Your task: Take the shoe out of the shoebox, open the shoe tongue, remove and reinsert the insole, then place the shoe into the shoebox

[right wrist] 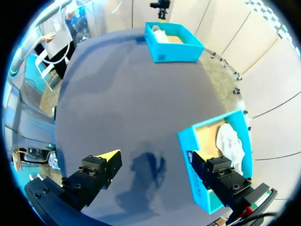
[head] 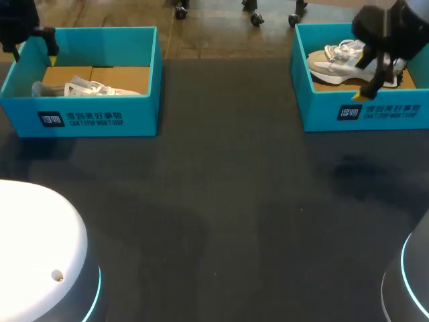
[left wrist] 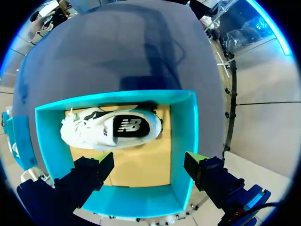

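Two teal shoeboxes stand at the table's far edge. The left shoebox (head: 80,111) (left wrist: 186,141) holds a white shoe (head: 87,88) (left wrist: 110,129) with its opening facing up. My left gripper (head: 33,55) (left wrist: 148,162) hangs open above this box, with the shoe ahead of its fingers and untouched. The right shoebox (head: 362,111) (right wrist: 188,155) holds a white and grey shoe (head: 345,60) (right wrist: 233,143). My right gripper (head: 367,79) (right wrist: 153,160) is open above that box's front wall, one finger over the box and the other over the table, holding nothing.
The dark table (head: 228,201) stretches wide between and in front of the boxes. Two white robot bases (head: 40,255) sit at the near corners. In the right wrist view the left shoebox (right wrist: 171,44) shows far ahead.
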Robot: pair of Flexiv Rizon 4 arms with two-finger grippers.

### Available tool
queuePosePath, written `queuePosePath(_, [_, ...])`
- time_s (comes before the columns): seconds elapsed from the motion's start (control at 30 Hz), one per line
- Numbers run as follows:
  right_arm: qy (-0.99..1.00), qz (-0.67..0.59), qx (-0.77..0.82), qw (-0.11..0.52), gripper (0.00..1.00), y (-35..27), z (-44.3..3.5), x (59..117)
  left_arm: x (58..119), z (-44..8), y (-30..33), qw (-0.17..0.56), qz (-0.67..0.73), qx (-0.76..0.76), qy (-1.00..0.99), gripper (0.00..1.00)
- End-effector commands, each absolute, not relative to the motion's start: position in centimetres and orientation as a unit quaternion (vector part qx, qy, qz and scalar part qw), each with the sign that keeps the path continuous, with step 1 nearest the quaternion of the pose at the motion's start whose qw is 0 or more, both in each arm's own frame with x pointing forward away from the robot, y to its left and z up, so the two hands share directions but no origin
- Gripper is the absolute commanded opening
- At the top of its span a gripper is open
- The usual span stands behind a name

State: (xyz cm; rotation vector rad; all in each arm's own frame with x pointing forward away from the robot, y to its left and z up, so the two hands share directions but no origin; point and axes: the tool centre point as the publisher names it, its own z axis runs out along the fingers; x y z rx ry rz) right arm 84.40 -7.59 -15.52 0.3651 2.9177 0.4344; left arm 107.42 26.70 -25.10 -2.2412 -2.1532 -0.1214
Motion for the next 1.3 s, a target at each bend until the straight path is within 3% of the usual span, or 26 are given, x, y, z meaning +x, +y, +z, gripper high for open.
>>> queuePosePath(0.03, [0.978,0.145,0.134,0.066,1.00,-9.3,-15.4,88.3,107.0,-23.3,26.9,0.006,-0.037,-0.714,-0.699,1.00])
queuePosePath(0.4, [0.898,0.264,0.339,0.095,1.00,-14.3,-16.8,94.5,106.3,-18.6,26.3,-0.005,-0.046,-0.668,-0.743,1.00])
queuePosePath(0.73, [0.774,0.211,0.576,0.156,1.00,-17.4,-17.5,97.1,105.3,-17.1,24.2,-0.011,-0.022,-0.669,-0.742,1.00])
queuePosePath(1.3, [0.774,0.211,0.576,0.156,1.00,-17.4,-17.5,97.1,105.1,-16.5,23.1,-0.010,-0.017,-0.679,-0.734,1.00])
